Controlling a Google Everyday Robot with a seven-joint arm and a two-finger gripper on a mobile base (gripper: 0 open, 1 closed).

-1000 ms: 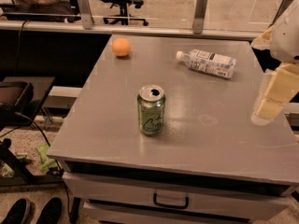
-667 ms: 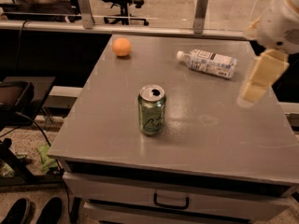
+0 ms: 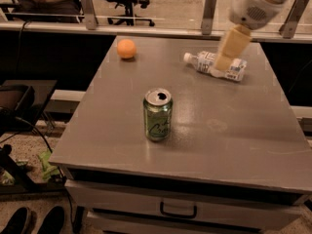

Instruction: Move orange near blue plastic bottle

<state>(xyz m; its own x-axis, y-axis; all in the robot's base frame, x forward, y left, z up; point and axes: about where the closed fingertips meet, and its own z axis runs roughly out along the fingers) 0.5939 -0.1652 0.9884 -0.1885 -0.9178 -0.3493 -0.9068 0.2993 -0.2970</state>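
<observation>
So the grey bench (image 3: 234, 130) takes up most of the shot, and it has a drawer (image 3: 195, 209) with a dark handle along its front edge. The arm's white wrist comes in from the top right. Its cream-coloured end effector (image 3: 224, 58) hangs at the far right part of the bench, right over the middle of the blue plastic bottle (image 3: 204, 61) from this angle. Honestly can't tell if the end effector is apart or together, or if it's touching the bottle at all. A green can (image 3: 158, 114) stands upright around the middle of the bench, toward the front, with its top opened. The bottle is lying on its side with the white cap pointing left. The orange (image 3: 126, 48) sits near the far left corner, well apart from the bottle and from the can.
</observation>
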